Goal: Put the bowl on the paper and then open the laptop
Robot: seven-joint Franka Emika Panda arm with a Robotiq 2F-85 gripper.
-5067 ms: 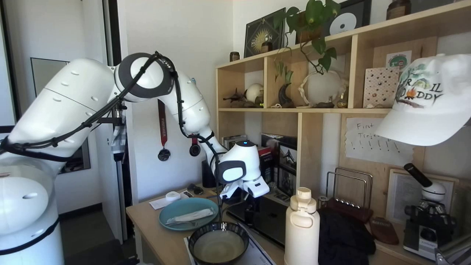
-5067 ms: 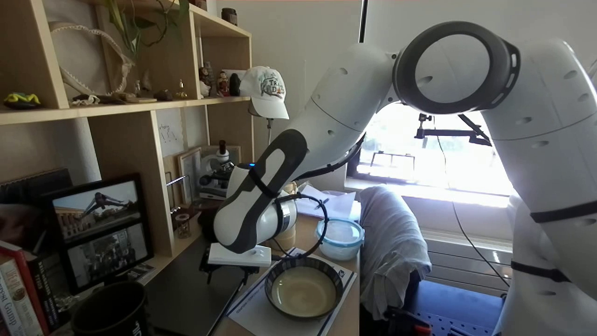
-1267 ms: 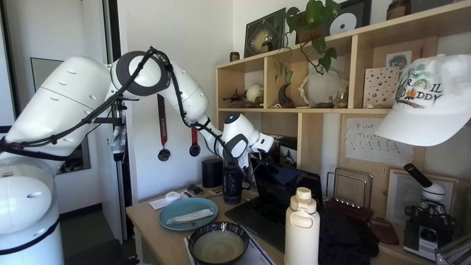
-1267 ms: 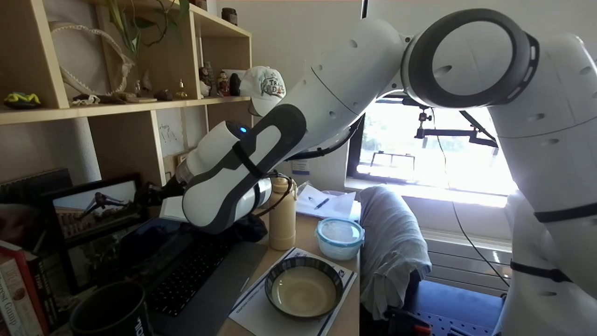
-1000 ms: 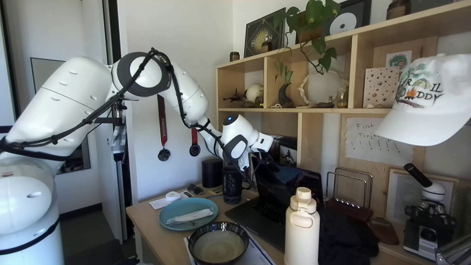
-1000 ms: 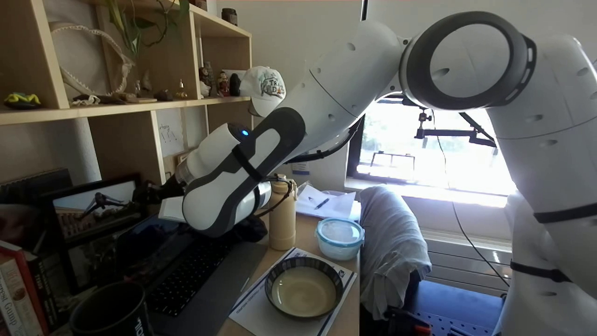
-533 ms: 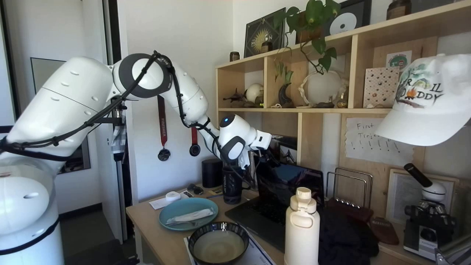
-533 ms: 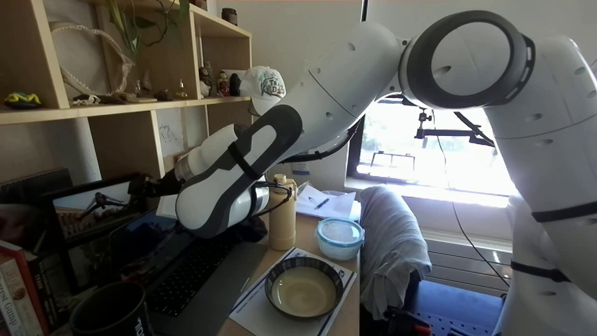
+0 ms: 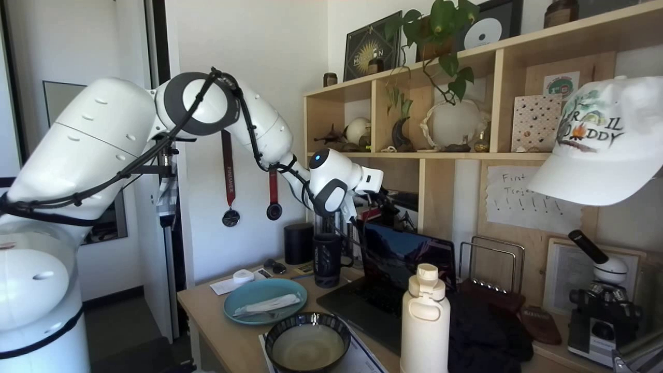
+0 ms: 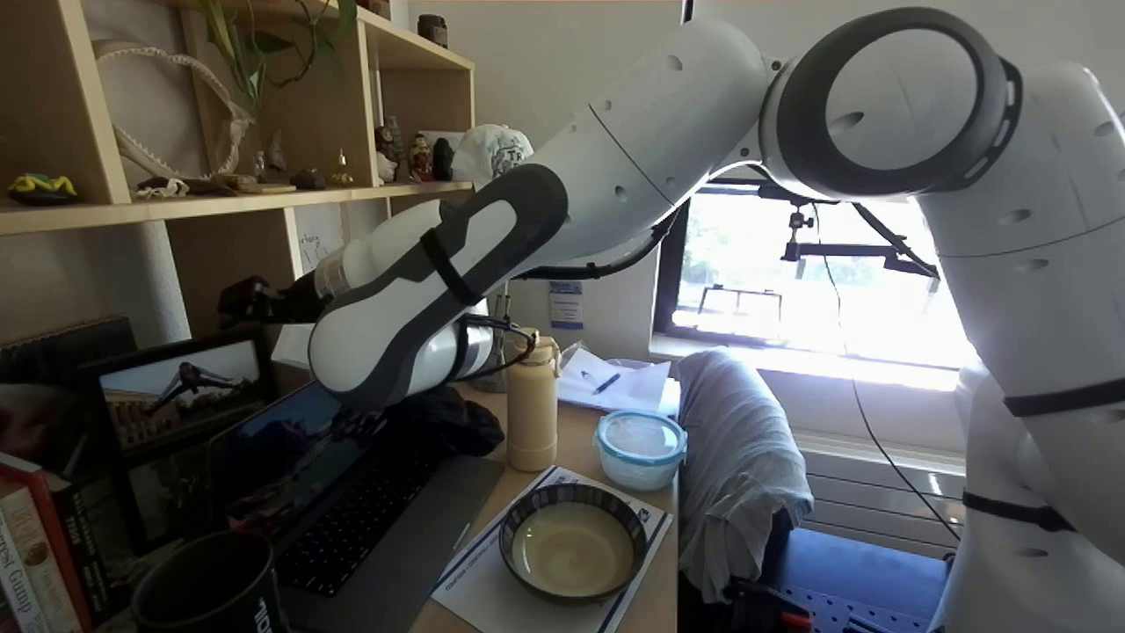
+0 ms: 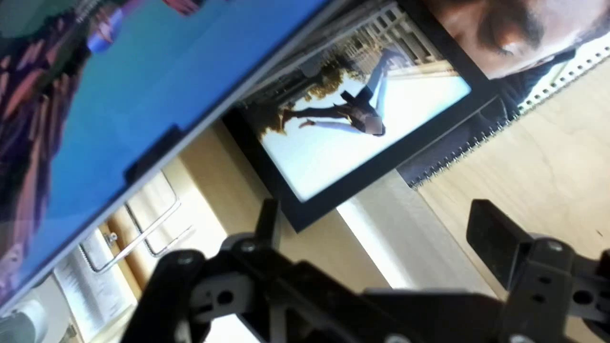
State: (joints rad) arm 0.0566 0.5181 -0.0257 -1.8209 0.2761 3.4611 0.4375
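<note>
Dark-rimmed bowl [image 10: 573, 542] rests upright on the paper [image 10: 492, 600], lower centre of the frame in both exterior views. Black laptop [image 10: 369, 507] stands open on the desk [image 9: 210, 308]: lid up, screen lit, keyboard showing. Wrist view: tool [image 11: 374, 219] enters from the lower edge, its two fingers set wide apart. Laptop screen fills the upper left there, apart from the fingers; framed photo [image 11: 352, 119] at upper centre. Both exterior views place the tool higher in the frame than the screen. Cream bottle [image 9: 426, 331] stands lower right of centre, near the laptop, in an exterior view; teal plate [image 9: 256, 291] and black mug [image 9: 327, 264] appear to its left.
</note>
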